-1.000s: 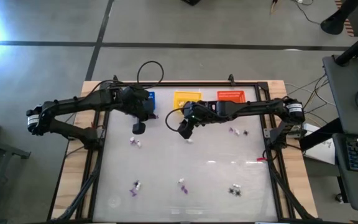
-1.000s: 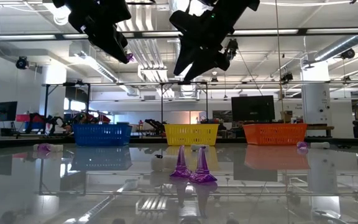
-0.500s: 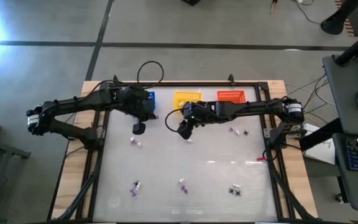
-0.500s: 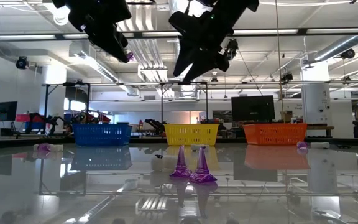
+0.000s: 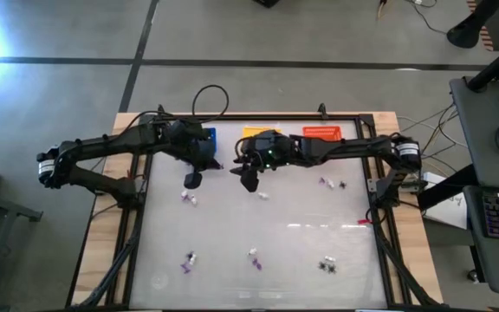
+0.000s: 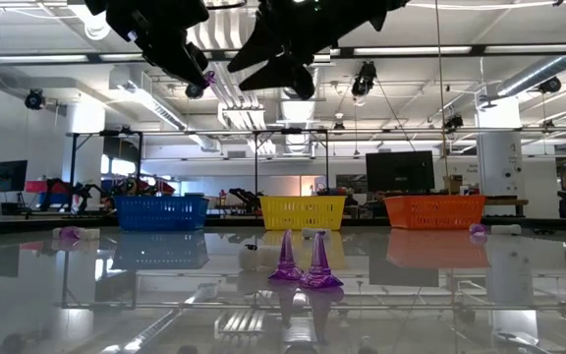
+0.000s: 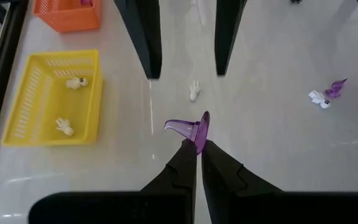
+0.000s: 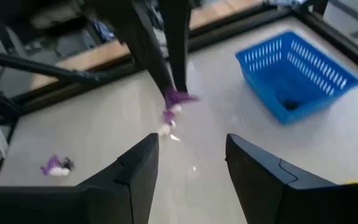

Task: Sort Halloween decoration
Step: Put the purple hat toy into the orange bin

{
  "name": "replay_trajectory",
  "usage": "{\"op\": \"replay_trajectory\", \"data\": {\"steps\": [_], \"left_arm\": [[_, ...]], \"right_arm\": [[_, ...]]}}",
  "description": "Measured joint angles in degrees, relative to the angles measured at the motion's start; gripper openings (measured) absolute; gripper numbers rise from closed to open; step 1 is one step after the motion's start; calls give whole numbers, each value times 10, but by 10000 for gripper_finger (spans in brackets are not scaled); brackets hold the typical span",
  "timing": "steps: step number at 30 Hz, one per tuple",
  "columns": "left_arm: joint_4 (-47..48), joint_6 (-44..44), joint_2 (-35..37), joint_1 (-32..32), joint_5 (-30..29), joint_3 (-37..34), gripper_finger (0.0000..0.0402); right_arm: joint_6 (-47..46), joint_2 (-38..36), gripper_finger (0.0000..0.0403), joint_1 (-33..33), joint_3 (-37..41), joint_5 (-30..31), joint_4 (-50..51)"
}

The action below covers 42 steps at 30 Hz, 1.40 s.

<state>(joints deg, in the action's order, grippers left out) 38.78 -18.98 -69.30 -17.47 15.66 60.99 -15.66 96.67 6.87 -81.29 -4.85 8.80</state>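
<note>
Right gripper (image 5: 248,182) now nearer left gripper (image 5: 193,179) (baskets behind).

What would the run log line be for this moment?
left hand: shut on purple witch hat, raised | right hand: open, empty, raised | yellow basket: two white trinkets inside

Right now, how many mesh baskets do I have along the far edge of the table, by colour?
Blue mesh basket: 1
Yellow mesh basket: 1
Orange-red mesh basket: 1
Total: 3
</note>
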Motion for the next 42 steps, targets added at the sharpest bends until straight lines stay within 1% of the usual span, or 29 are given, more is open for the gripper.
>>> {"op": "replay_trajectory", "data": {"steps": [6, 9, 22, 33, 42], "left_arm": [[-2, -1, -10, 0, 3, 0, 0], [-1, -2, -15, 0, 4, 0, 0], [-27, -2, -34, 0, 4, 0, 0], [-37, 4, -40, 0, 4, 0, 0], [-38, 10, -40, -13, 2, 0, 0]], "right_arm": [[9, 15, 177, -1, 0, -3, -52], [8, 17, 173, -1, -1, -3, -48], [7, 29, 131, -2, -1, 0, -60], [-8, 29, 129, 0, -1, 5, -57], [-13, 29, 129, 0, -1, 15, -54]]}}
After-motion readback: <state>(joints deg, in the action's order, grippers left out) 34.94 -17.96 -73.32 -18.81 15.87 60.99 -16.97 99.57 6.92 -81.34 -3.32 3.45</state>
